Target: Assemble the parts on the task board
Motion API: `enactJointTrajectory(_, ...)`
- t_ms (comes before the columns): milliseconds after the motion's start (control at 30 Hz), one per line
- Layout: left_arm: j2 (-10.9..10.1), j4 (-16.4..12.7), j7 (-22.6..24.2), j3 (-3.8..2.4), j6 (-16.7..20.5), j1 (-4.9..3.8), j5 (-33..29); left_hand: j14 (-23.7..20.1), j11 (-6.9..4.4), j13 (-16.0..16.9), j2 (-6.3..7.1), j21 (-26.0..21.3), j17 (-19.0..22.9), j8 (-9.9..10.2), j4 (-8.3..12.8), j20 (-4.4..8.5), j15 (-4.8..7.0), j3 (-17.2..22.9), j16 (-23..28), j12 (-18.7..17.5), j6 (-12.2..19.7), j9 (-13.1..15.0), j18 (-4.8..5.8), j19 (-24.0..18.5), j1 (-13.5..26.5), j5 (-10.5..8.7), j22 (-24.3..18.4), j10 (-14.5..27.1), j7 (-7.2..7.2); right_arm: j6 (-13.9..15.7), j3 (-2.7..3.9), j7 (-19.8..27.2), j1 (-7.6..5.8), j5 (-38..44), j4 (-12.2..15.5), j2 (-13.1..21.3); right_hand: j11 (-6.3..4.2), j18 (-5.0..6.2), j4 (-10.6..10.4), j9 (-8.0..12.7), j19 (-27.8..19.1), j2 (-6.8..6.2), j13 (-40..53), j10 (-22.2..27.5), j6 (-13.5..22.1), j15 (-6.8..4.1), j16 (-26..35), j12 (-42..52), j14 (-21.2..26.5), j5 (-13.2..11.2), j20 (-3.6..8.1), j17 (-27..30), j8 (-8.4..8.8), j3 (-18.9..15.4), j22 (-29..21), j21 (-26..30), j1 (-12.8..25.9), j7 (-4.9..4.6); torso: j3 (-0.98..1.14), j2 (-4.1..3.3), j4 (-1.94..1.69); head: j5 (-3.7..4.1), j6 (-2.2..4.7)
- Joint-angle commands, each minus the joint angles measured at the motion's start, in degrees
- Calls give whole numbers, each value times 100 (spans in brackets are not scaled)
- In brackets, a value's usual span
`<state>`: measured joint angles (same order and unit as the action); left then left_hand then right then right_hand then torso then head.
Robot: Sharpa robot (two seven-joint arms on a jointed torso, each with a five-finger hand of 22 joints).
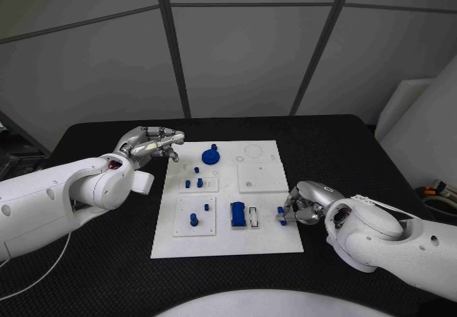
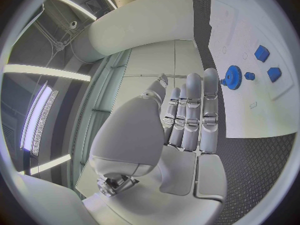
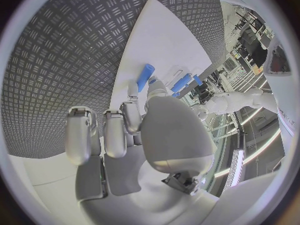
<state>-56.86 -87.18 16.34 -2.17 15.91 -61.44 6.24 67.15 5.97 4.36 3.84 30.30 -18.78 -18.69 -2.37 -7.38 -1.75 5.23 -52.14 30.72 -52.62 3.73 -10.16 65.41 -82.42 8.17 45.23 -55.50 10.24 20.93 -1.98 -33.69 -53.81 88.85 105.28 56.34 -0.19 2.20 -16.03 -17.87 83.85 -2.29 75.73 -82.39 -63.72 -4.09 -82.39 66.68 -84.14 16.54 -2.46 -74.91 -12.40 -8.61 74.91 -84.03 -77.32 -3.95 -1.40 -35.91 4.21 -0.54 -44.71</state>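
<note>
The white task board (image 1: 271, 241) lies in the middle of the black table. My right hand (image 1: 306, 203) sits at the board's right edge and pinches a small blue peg (image 1: 282, 215) between thumb and finger; the peg (image 3: 145, 76) hangs just over the board (image 3: 164, 40). My left hand (image 1: 152, 141) hovers over the table beside the board's far left corner, holding nothing, its fingers (image 2: 189, 116) loosely extended side by side. A blue gear (image 1: 210, 156) stands near that hand, and shows as the gear (image 2: 233, 77) on the board (image 2: 262, 110). A blue block (image 1: 237, 213) and several small blue pegs (image 1: 194, 219) stand on the board.
Raised white square plates (image 1: 262, 177) sit on the board, and a white slotted piece (image 1: 254, 216) lies next to the blue block. Black table surface (image 1: 362, 152) surrounds the board. Grey wall panels close the far side.
</note>
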Motion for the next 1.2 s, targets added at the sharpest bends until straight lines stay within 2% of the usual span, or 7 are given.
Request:
enactJointTrajectory(33, -2, -10, 22, -4, -70, -7, -8, -14, 23, -8, 17, -17, 8, 32, 6, 9, 7, 28, -21, -22, 17, -4, -24, -37, 57, 10, 10, 5, 15, -552, -18, -171, 14, 165, -39, -41, -32, 2, 21, 20, -25, 30, -287, 5, -45, 6, 22, -48, -315, -155, -17, -160, 45, 48, 798, 33, -196, 4, 0, 1, 4, -20, -14)
enactJointTrajectory(267, -7, -7, 12, -4, -79, -7, -8, -14, 23, -8, 17, -17, 8, 32, 6, 9, 7, 28, -21, -22, 17, -4, -24, -37, 57, 10, 10, 5, 15, -967, -20, -326, 26, 663, -73, -113, -53, 0, 224, 20, -19, 23, -282, 15, -100, -12, 13, -59, -321, -271, -2, -189, 66, 159, 804, 34, -585, 24, -4, 4, 5, -19, -16)
enactJointTrajectory(367, -10, -6, 6, -4, -84, -7, -8, -14, 23, -8, 17, -17, 8, 32, 6, 9, 7, 28, -21, -22, 17, -4, -24, -37, 57, 10, 10, 5, 15, -1114, -21, -360, 31, 924, -89, -159, -56, 2, 332, 29, -25, 54, -292, 29, -116, -17, 17, -87, -321, -609, 7, -193, 95, 290, 797, 44, -797, 24, -2, 3, 5, -18, -12)
enactJointTrajectory(600, -16, -5, -5, -4, -98, -7, -8, -14, 23, -8, 17, -17, 8, 32, 6, 9, 7, 28, -21, -22, 17, -4, -24, -37, 57, 10, 10, 5, 15, -1163, -23, -393, 38, 1120, -97, -203, -53, 3, 355, 43, -31, 55, -298, 40, -131, -13, 30, -109, -318, -486, 7, -183, 130, 401, 790, 54, -861, 18, -3, 9, 4, -18, -3)
enactJointTrajectory(800, -12, -1, -7, -4, -109, -6, -7, -14, 23, -8, 17, -17, 8, 32, 6, 9, 7, 28, -21, -22, 17, -4, -24, -37, 57, 10, 10, 5, 15, -811, -22, -417, 41, 945, -19, -163, -76, -1, 274, 56, -12, 79, -285, 28, -175, -31, 23, -105, -325, 140, 20, -209, 169, 578, 808, 43, -826, 44, 0, 4, 9, -19, 11)
enactJointTrajectory(1033, -4, 5, -8, -4, -112, -5, -7, -14, 23, -8, 17, -17, 8, 32, 6, 9, 7, 28, -21, -22, 17, -4, -24, -37, 57, 10, 10, 5, 15, -204, -19, -430, 39, 300, 134, -75, -91, -7, 252, 54, 9, 95, -270, 13, -195, -46, 10, -93, -333, 511, 35, -237, 188, 760, 829, 26, -863, 63, -4, 5, 0, -8, 21)
enactJointTrajectory(1200, -6, 4, -11, -4, -108, -5, -7, -18, 26, -8, 16, -18, 10, 36, 2, 6, 4, 33, -22, -24, 20, -2, -23, -40, 62, 11, 10, 9, 18, 466, -17, -339, 36, -369, 247, -23, -95, -24, 244, 49, 58, 77, -250, 1, -200, -49, 6, -69, -336, 613, 39, -247, 192, 826, 884, -23, -865, 66, -7, 2, -3, -19, 22)
